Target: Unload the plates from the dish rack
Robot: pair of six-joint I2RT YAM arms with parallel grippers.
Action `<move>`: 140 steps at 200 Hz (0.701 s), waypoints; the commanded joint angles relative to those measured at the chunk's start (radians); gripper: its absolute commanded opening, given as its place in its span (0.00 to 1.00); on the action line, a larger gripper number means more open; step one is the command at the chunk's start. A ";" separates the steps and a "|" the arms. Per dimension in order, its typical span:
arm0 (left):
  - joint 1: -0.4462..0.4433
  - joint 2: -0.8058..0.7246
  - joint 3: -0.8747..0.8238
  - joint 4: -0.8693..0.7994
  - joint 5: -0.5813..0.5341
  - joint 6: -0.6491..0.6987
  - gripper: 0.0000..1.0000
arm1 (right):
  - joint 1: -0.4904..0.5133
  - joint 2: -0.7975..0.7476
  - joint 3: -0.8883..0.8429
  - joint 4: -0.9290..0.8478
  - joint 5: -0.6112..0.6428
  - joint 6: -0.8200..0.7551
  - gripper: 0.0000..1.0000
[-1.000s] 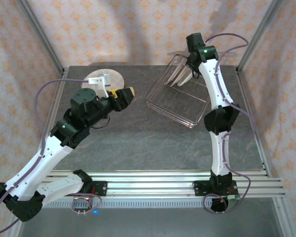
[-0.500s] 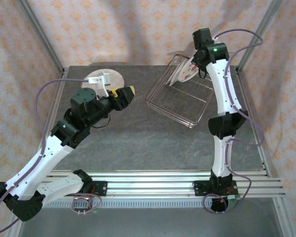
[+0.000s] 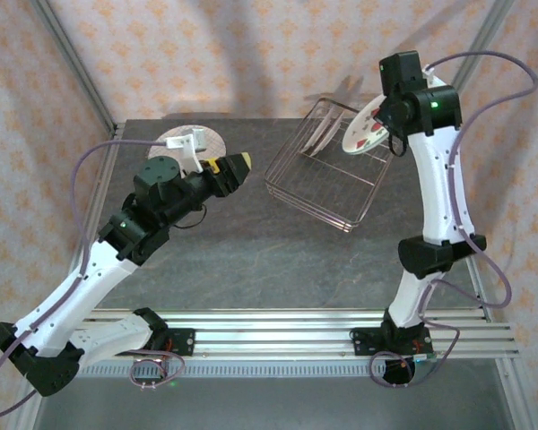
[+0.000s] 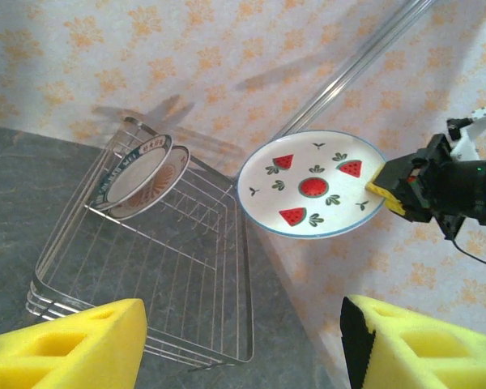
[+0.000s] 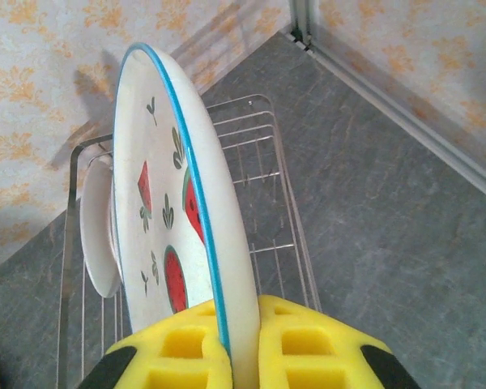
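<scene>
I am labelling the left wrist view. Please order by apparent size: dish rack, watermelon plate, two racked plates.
1. dish rack
2. watermelon plate
3. dark-rimmed plate and second racked plate: overlapping and alike, so not ranked.
Differing distance from the camera may distort this order.

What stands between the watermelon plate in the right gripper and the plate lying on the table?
The left gripper, open, hangs beside that table plate, its wrist overlapping the plate's near edge from above. The watermelon plate, clamped in the right gripper, is above one end of the dish rack; the rack also stands between the two plates.
</scene>
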 commanded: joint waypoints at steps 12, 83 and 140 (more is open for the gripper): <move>-0.015 0.036 0.043 0.075 0.028 -0.043 0.65 | -0.002 -0.131 -0.046 0.008 0.078 0.008 0.00; -0.035 0.232 0.116 0.144 0.155 -0.286 0.64 | -0.010 -0.356 -0.269 0.023 0.042 0.032 0.00; -0.056 0.492 0.238 0.230 0.352 -0.559 0.62 | -0.021 -0.516 -0.469 0.178 -0.123 0.087 0.00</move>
